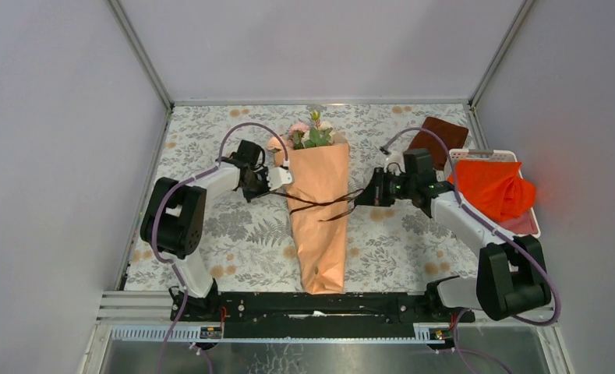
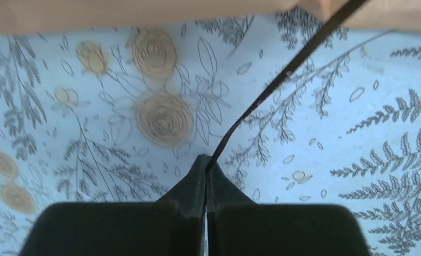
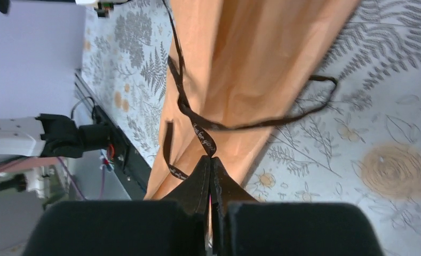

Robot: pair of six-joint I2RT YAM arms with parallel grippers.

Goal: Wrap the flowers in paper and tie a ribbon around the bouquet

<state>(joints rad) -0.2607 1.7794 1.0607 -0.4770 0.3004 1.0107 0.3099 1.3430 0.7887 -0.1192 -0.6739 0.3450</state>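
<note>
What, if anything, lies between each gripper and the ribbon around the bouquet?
Nothing visible. The left gripper and the right gripper are each shut on a strand of the ribbon, which crosses the bouquet between them.

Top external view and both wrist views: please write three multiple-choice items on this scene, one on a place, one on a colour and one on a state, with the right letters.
1. Where does the orange cloth lie?
A) in the white basket
B) between the two arm bases
C) at the far left corner

2. What colour is the paper around the flowers?
A) white
B) peach-orange
C) blue

3. The left gripper is:
A) open, holding nothing
B) shut on the paper
C) shut on the ribbon

Answers:
1 A: the top view shows it heaped in the basket on the right.
2 B: the cone is peach-orange in the top view.
3 C: the left wrist view shows closed fingertips pinching the thin dark ribbon.
</note>
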